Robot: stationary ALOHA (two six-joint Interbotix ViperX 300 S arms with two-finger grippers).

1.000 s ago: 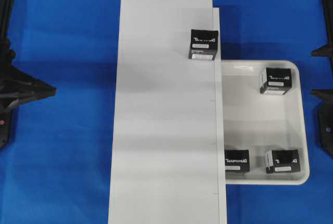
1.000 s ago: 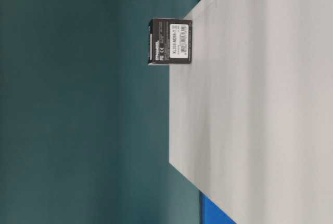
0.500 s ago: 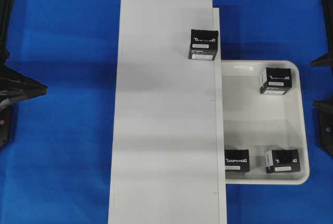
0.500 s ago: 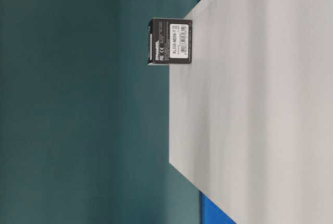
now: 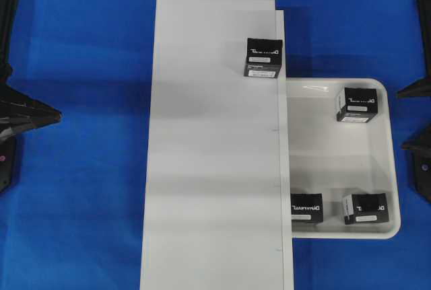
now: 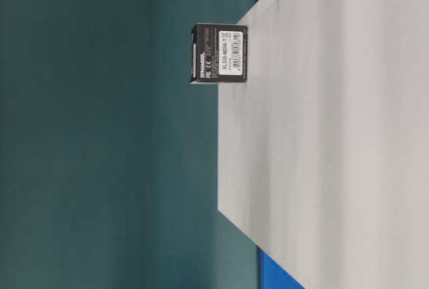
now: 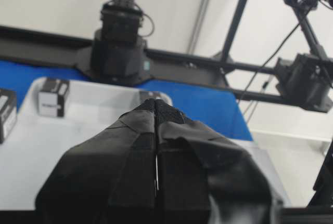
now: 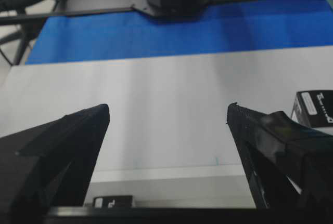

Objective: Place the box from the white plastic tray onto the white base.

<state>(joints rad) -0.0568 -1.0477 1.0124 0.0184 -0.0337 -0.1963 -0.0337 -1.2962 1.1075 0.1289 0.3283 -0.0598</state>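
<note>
The long white base (image 5: 215, 142) runs down the middle of the overhead view. One black box (image 5: 262, 58) stands on its far right edge, and shows on the base (image 6: 335, 135) in the table-level view too (image 6: 219, 53). The white plastic tray (image 5: 337, 162) lies right of the base and holds three boxes: one at the far right (image 5: 359, 104) and two along the near rim (image 5: 306, 208) (image 5: 366, 208). My right gripper (image 5: 404, 119) hovers open and empty at the tray's right rim. My left gripper (image 5: 54, 114) is shut and empty, far left of the base.
Blue cloth (image 5: 87, 189) covers the table around the base and tray. Black arm mounts sit at the left edge (image 5: 7, 162) and right edge (image 5: 421, 169). A teal wall (image 6: 100, 135) backs the table. The opposite arm's base (image 7: 117, 47) stands behind the tray.
The right gripper has slid toward the near side of the table along the tray's right rim. The left gripper drew back a little to the left. No box has moved.
</note>
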